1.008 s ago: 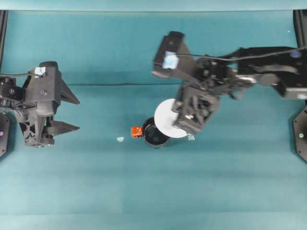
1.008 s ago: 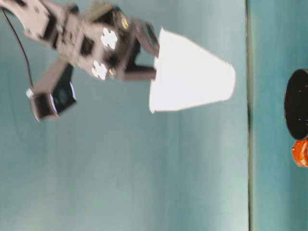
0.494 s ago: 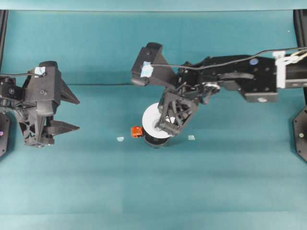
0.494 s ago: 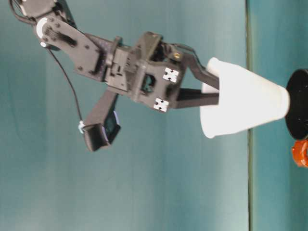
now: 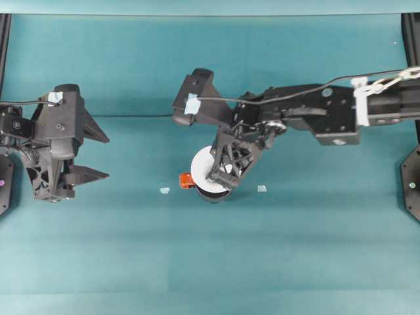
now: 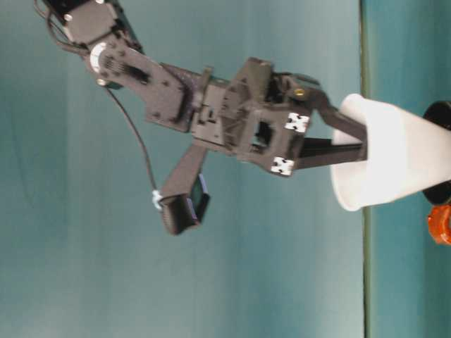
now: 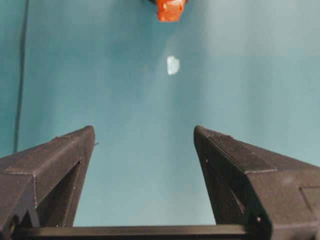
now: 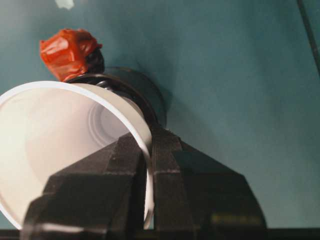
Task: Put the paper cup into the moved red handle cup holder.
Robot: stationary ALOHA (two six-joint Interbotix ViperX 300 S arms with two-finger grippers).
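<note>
The right arm reaches from the right edge of the tabletop toward its middle, wrist bent downward. Its right gripper (image 5: 222,176) points down and slightly left, jaws pinched together on the rim of the paper cup (image 6: 394,163), one finger inside the wall and one outside. The left arm sits folded near the left edge, and the left gripper (image 5: 95,155) points toward the middle, tilted downward, jaws spread wide with nothing between them.

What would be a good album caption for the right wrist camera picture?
Right gripper pinching the white paper cup by its rim, lowering it into the black red handle cup holder on the teal table.
</note>
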